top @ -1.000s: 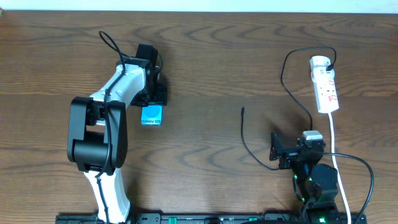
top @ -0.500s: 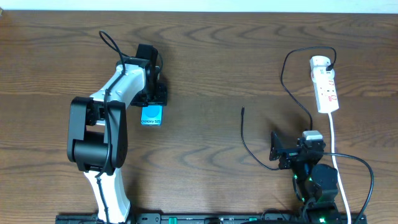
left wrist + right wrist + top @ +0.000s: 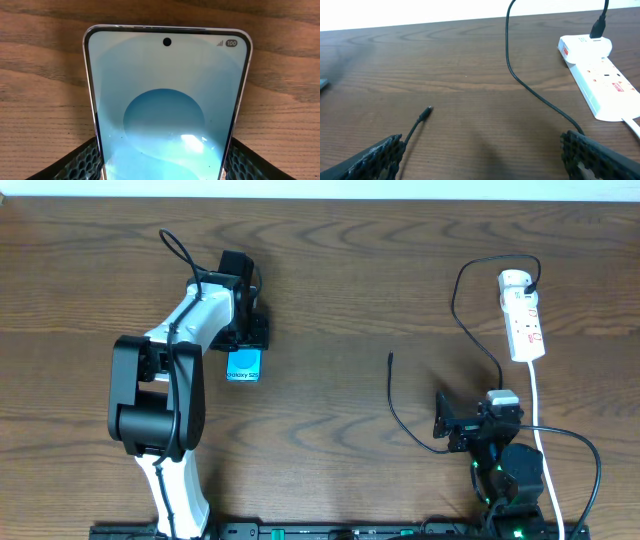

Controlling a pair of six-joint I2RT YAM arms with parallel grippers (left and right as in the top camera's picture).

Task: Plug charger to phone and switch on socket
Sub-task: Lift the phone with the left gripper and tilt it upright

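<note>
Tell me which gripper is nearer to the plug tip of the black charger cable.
Right. The right gripper is open, a short way from the plug tip; the left gripper is far across the table, closed on the phone.

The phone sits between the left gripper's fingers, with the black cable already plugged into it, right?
No: the charger's tip lies loose on the table, far from the phone; the overhead view shows it. The phone does sit between the left gripper's fingers.

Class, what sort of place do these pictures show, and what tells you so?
Probably a robotics test bench: two robot arms stand at a wooden table, with a phone, a power strip and a black charger cable.
</note>
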